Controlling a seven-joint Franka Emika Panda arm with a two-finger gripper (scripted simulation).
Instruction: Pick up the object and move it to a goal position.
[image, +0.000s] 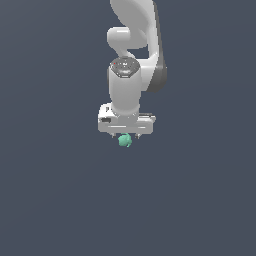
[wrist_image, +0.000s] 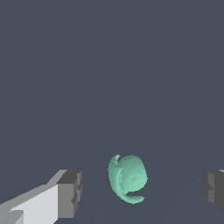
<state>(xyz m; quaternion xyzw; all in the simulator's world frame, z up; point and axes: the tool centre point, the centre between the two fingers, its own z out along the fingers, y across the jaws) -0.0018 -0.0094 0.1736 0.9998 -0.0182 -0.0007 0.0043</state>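
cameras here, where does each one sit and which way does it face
Exterior view: off the arm, looking at the white arm, its pincer hanging above the teal blob; exactly from where cannot be told.
Wrist view: on the wrist, looking out between the two open fingers at the blob, which lies apart from both.
Shared: the blob, the pincer and the plain grey-blue ground.

surface: we see only a plain dark slate-blue ground | extent: it runs unbroken on every side of the tool | texture: matte, unmarked | other items: we make out none
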